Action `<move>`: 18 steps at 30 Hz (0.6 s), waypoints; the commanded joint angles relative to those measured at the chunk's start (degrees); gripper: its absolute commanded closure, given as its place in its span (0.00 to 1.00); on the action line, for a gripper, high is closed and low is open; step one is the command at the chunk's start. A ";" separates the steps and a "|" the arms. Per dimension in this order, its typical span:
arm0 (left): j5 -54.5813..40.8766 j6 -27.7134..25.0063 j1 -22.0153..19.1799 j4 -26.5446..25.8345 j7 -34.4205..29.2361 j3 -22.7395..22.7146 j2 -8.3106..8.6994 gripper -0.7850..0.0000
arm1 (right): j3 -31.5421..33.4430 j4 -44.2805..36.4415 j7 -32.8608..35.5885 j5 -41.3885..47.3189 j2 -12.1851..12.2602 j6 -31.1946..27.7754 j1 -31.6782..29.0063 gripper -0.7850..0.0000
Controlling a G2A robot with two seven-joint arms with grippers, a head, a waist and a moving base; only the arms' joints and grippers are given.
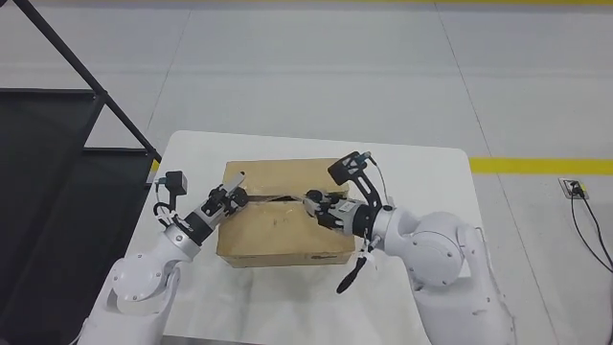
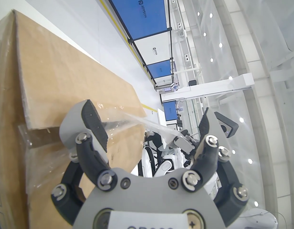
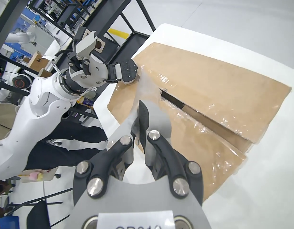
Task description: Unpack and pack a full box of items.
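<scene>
Cardboard box [image 1: 283,225] sits closed near the middle of the white surface [image 1: 421,168], its brown top flaps covered along the centre seam with glossy clear tape [image 3: 147,89]. In the right wrist view the box [image 3: 209,91] shows a dark narrow gap [image 3: 172,101] between the two flaps, where the seam has parted a little, and wrinkled film lies over the flap nearer the camera.

The right end effector [image 3: 139,110] hangs over the middle of the top, its fingers pressed together on a loose strip of that tape, which rises from the seam to the fingertips. In the top view it [image 1: 311,198] is above the seam line.

The left end effector [image 1: 233,192] is at the box's left end with its jaws spread wide. From the right wrist view one dotted pad [image 3: 128,71] lies against the top edge at that corner. Its own camera shows the end effector [image 2: 147,120] straddling the stretched tape [image 2: 137,120], one finger above the flap of the box [image 2: 66,77]
</scene>
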 commanded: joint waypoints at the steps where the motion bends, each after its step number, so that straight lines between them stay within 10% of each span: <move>1: 0.08 -0.05 -0.02 -0.05 -0.14 0.11 0.04 0.00 | 0.50 0.02 1.62 3.46 0.17 1.13 0.19 1.00; 18: 0.61 -0.45 0.71 -1.44 -0.52 0.91 0.31 0.00 | 3.53 4.76 7.24 21.52 2.02 6.35 2.61 1.00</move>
